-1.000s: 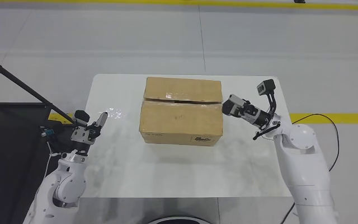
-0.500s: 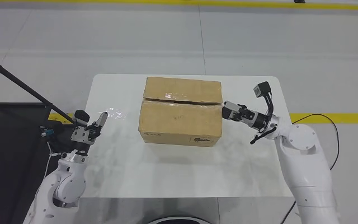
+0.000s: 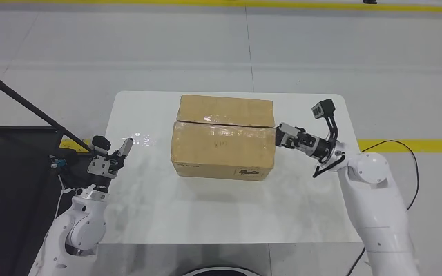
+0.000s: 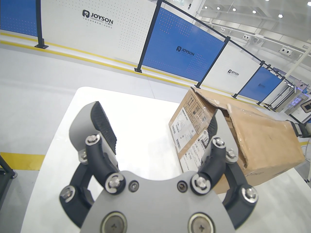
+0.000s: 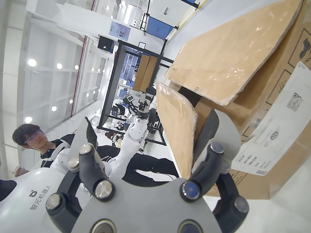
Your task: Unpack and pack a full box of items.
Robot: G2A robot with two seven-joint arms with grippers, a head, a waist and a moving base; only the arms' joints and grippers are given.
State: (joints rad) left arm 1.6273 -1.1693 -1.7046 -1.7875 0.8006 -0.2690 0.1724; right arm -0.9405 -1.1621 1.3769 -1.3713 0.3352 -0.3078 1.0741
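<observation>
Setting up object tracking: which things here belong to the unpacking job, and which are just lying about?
Job: cardboard box; right end effector, at its flap; left end effector; table.
Lying about: black pole; yellow floor line.

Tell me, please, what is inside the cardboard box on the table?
Nothing inside shows. The cardboard box has its two top flaps lying nearly closed, with a dark gap between them. The right gripper, open, straddles one flap's edge. The flaps cover the contents.
</observation>
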